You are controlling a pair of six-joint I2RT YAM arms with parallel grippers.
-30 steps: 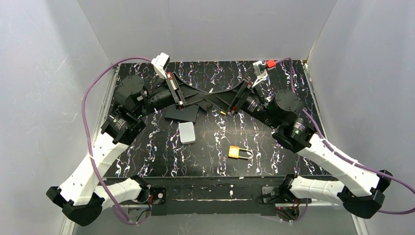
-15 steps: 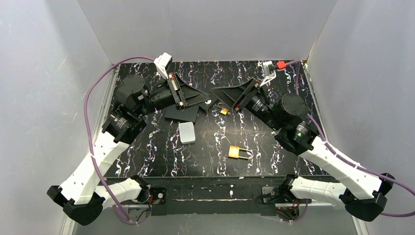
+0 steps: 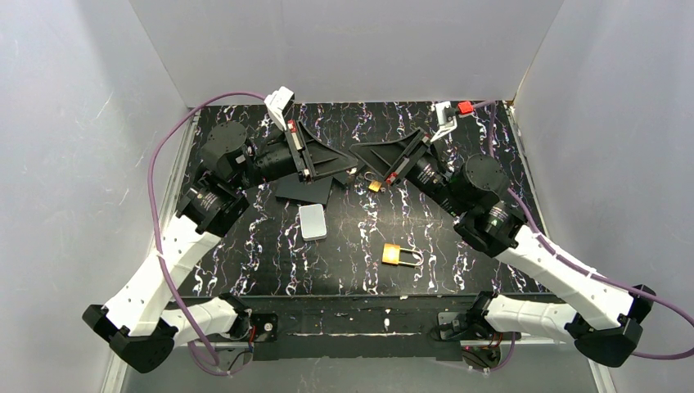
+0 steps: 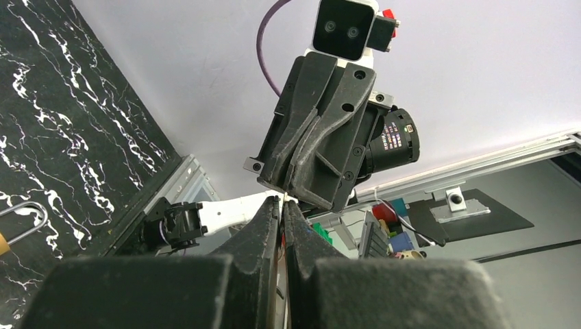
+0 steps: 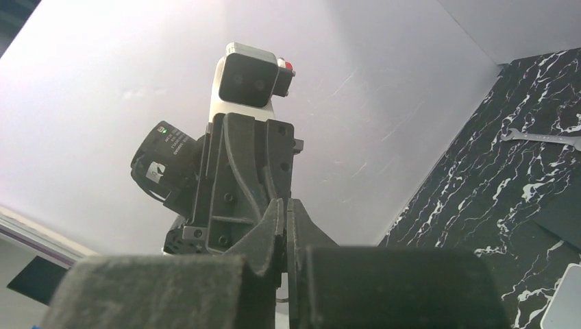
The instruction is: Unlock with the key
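A brass padlock (image 3: 393,255) lies on the marbled table's near middle, its steel shackle (image 3: 414,259) pointing right. The shackle (image 4: 24,221) also shows at the left wrist view's edge. My left gripper (image 3: 352,169) and right gripper (image 3: 360,154) hover tip to tip over the rear middle, a small gap apart. The left gripper (image 4: 282,200) is shut on a thin pale metal sliver (image 4: 285,198), seemingly the key. The right gripper (image 5: 283,200) is shut, and a thin sliver shows between its tips. A small brass piece with a ring (image 3: 373,184) sits just below both tips; I cannot tell whether it hangs or lies.
A pale grey block (image 3: 312,221) lies left of centre. A flat black plate (image 3: 304,190) sits behind it, under the left gripper. A steel wrench (image 5: 541,138) lies on the far table in the right wrist view. White walls enclose three sides.
The grippers overlapped a second ago. The right gripper has since shifted slightly towards the rear and gone from open to shut. The left arm shifted slightly right, still shut.
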